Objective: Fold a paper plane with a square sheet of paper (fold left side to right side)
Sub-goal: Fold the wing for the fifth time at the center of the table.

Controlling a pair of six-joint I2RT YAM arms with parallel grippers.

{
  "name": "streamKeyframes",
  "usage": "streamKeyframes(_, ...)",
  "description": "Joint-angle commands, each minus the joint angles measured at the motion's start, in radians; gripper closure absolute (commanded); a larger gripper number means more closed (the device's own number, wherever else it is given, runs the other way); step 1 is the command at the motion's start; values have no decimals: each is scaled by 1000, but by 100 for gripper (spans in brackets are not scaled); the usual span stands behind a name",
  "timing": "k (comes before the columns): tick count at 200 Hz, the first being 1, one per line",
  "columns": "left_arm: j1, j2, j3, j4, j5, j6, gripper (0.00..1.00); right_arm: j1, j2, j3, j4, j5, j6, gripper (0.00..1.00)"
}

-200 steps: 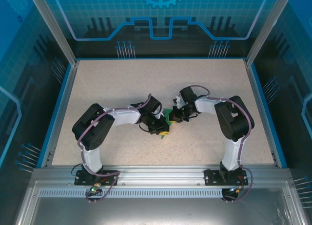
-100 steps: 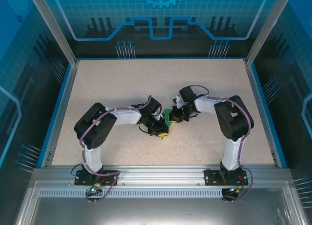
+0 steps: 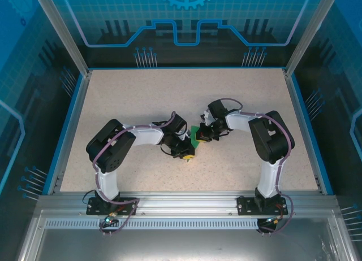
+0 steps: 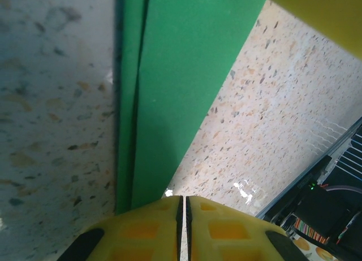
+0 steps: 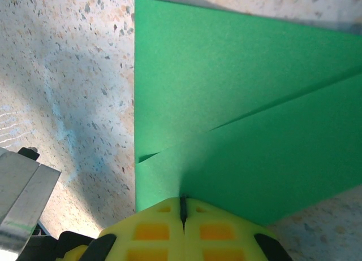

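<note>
The left gripper [image 4: 181, 200] held its yellow fingers [image 4: 226, 233] together at the bottom centre of the left wrist view, with only a hairline seam between them. The green paper [image 4: 181, 86] ran from the top edge of that frame straight down to the fingertips and passed out of sight under them. Whether it was pinched or merely pressed could not be told. Seen there, the paper was a long strip narrowing toward the bottom, and a second layer's edge showed as a dark line along its left side. It lay flat on the speckled table [image 4: 51, 120]. A yellow shape [image 4: 322, 12] cut across the upper right corner, and dark framing with cables [image 4: 325, 201] sat at the lower right.

The right gripper [image 5: 182, 200] was likewise closed, its pads meeting at the bottom centre of the right wrist view, right at the paper's near edge. Above them the paper spread across the middle and right of the frame. Its left edge ran straight up and down, and a flap's diagonal edge rose from the lower left toward the right side. A grey metal part of the left gripper sat in the lower left corner.

From the top external camera, both grippers met just below the middle of the frame. The left one was lower and to the left, and the right one was above it to the right. The paper lay between them, touching both.
</note>
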Motion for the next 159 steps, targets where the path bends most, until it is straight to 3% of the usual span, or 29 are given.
streamKeyframes(1,-2,1,-25,-37,-23,13,87,1,46,-8,-80,83,-13,100)
streamKeyframes(159,27,-23,-76,25,-11,-27,87,1,66,5,-120,110,-33,100)
